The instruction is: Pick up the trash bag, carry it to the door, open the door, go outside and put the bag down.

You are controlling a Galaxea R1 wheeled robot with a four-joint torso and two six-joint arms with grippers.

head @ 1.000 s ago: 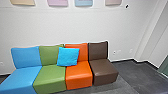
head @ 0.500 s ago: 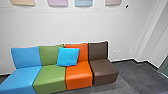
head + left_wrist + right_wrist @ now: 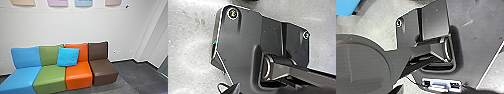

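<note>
Four wall panels (image 3: 58,2) cropped above, cushion (image 3: 68,57) covering parts of two seatbacks (image 3: 48,56), either tool's state impossible to tell.

Wall panels (image 3: 57,2) cut by head view's top edge, print (image 3: 85,0) blurred; cushion (image 3: 68,57) partly hides orange backrest (image 3: 83,53).

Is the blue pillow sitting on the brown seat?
No, the blue pillow leans where the green seat and the orange seat meet.
</note>
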